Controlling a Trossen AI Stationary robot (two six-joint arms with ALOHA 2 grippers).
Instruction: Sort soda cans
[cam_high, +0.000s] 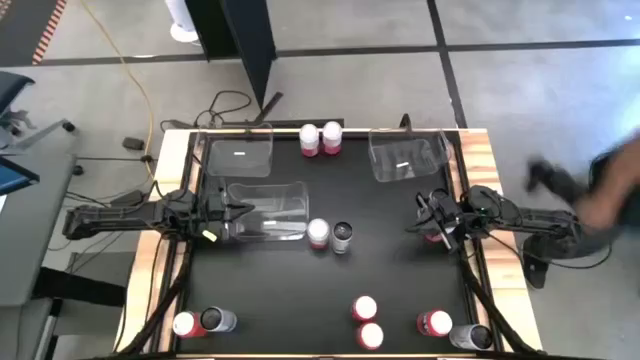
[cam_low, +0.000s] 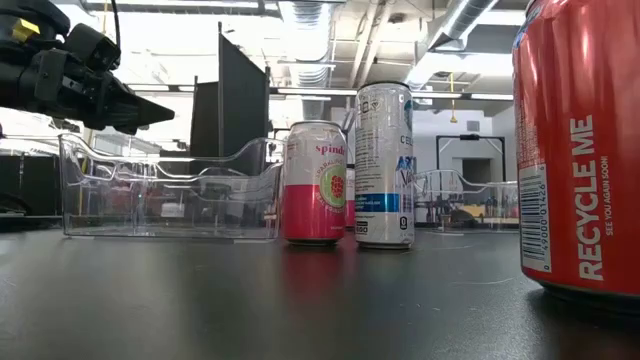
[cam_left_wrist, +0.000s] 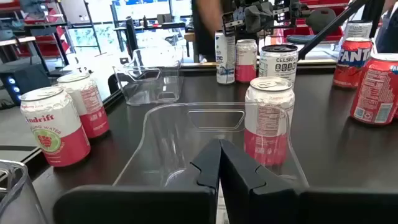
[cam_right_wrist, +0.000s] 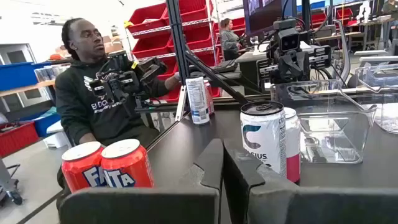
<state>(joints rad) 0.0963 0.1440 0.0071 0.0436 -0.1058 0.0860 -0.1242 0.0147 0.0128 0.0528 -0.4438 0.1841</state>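
Note:
Both grippers are shut and hold nothing. My left gripper (cam_high: 236, 210) (cam_left_wrist: 219, 148) hangs over the near end of a clear bin (cam_high: 268, 210) at the table's middle left. Just to the right of that bin a pink-and-white can (cam_high: 318, 233) (cam_left_wrist: 268, 118) and a silver can (cam_high: 342, 238) (cam_low: 384, 165) stand upright on their bases. My right gripper (cam_high: 424, 216) (cam_right_wrist: 222, 149) hovers at the middle right, pointing toward these two cans (cam_right_wrist: 264, 144). Two pink-and-white cans (cam_high: 319, 138) stand at the far edge. Red cans (cam_high: 368, 320) stand near the front.
Two more clear bins stand at the far left (cam_high: 240, 152) and far right (cam_high: 405, 155). More cans stand at the near left corner (cam_high: 200, 322) and the near right corner (cam_high: 450, 328). A person (cam_right_wrist: 93, 93) sits at the near side of the table.

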